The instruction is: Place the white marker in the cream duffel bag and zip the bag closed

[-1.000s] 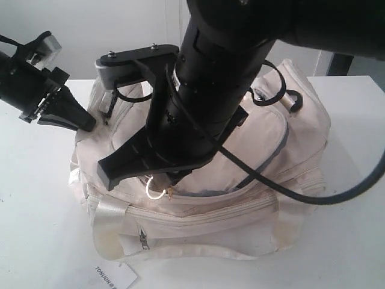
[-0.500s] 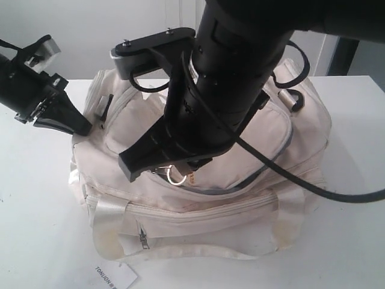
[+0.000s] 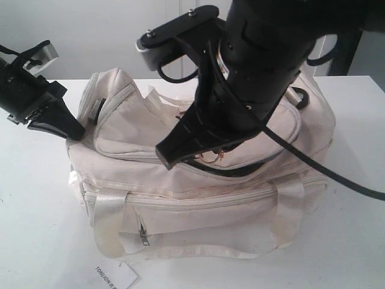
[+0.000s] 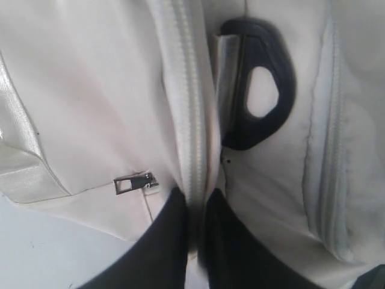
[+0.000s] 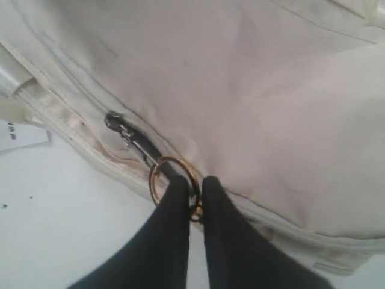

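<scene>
Right claw (image 5: 192, 188) pinches the gold ring pull (image 5: 154, 176) of the cream duffel bag (image 3: 198, 205). The dark unzipped gap (image 3: 240, 170) lies just right of it, along the curved zipper. Left claw (image 4: 195, 197) clamps the bag's left end seam. The white marker is unseen, probably inside.

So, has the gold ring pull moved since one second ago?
Yes. The gold ring pull, pinched by the right gripper, went right and up, away from the paper tag.
</scene>
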### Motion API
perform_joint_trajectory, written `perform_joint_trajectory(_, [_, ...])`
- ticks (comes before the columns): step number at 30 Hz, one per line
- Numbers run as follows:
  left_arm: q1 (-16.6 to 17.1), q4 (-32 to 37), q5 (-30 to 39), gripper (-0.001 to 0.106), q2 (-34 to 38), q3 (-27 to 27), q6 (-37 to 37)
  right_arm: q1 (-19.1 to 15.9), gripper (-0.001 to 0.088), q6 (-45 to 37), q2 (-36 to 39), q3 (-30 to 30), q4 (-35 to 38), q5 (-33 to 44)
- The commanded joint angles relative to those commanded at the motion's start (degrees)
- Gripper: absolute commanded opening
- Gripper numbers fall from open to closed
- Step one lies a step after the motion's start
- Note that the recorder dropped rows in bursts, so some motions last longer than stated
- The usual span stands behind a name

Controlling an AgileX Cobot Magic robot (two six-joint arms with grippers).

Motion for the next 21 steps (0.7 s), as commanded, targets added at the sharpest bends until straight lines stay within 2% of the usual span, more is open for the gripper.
perform_joint_trajectory(6, [0.0, -0.1, 0.0, 0.0, 0.0, 0.0, -0.3, -4.8, 0.0, -0.3, -3.6, 2.5, 1.7, 0.0])
perform_joint_trajectory(14, [0.0, -0.4, 0.0, 0.0, 0.0, 0.0, -0.6, -16.1, 0.0, -10.0, -7.6, 2.8, 18.3, -0.3])
perform_joint_trajectory(21, [0.0, -0.3, 0.0, 0.0, 0.0, 0.0, -0.6, -23.4, 0.0, -13.9, -8.2, 2.8, 18.8, -0.3])
